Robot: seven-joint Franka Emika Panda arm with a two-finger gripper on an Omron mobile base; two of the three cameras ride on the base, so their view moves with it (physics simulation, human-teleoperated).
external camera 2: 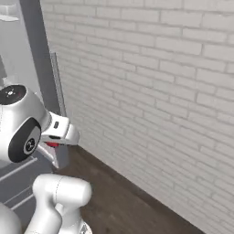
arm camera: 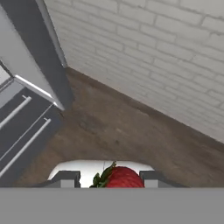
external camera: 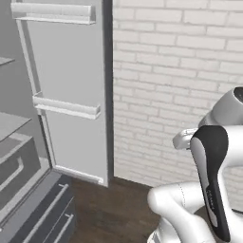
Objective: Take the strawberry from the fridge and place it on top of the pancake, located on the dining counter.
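**Strawberry in the gripper, beside the open fridge**

The gripper [arm camera: 108, 179] is closed partway around the strawberry [arm camera: 119, 177]; in the hand view the red fruit with its green leaves sits squeezed between the 2 dark finger tips [arm camera: 65, 178], held above the dark wood floor [arm camera: 131, 131]. From the right base view a sliver of red shows under the white hand, next to the arm's round joint.

The fridge [external camera: 66, 85] stands open on the left. Its door swings out toward the white brick wall [external camera: 175, 71], with 2 pale door shelves [external camera: 66, 108] on the inside face, 1 high and 1 at mid height. Pale grey shelves show inside the fridge body at the far left, and below them the 2 bottom drawers [external camera: 47, 213] carry long thin bar handles. In the hand view the same drawers [arm camera: 22, 127] lie to the left, the door edge rising above them.

I can make out no brand, label or writing anywhere on the fridge or the wall, but the arm carries faint pale lettering on its black panel and a small logo on its round joint.
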